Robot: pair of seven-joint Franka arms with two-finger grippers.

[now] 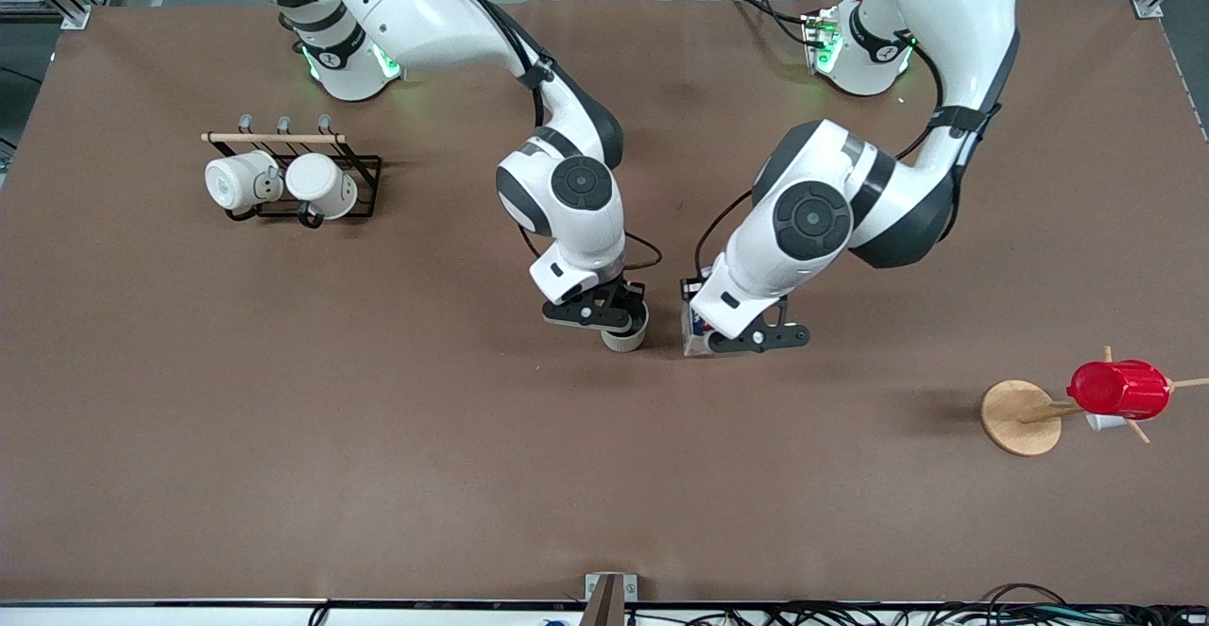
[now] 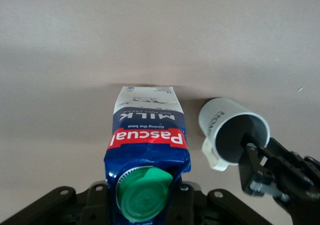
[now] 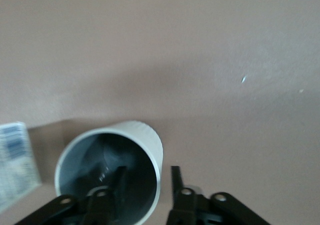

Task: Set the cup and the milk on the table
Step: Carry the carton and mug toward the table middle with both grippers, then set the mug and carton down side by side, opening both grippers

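The milk (image 1: 694, 333), a dark blue and white carton with a green cap (image 2: 145, 195), is held just above the brown table (image 1: 378, 437) near its middle. My left gripper (image 1: 718, 331) is shut on its top, one finger on each side (image 2: 145, 207). The cream-white cup (image 1: 625, 335) stands upright beside it, toward the right arm's end, and also shows in the left wrist view (image 2: 225, 120). My right gripper (image 1: 614, 316) is over the cup, open, with one finger inside the grey bowl (image 3: 119, 182) and one outside the wall. The cup (image 3: 145, 135) shows no finger touching its rim.
A black wire rack (image 1: 364, 168) with two brighter white mugs (image 1: 241, 180) stands toward the right arm's end, near the bases. A wooden peg stand (image 1: 1015, 416) carrying a red ribbed cup (image 1: 1119, 390) stands toward the left arm's end.
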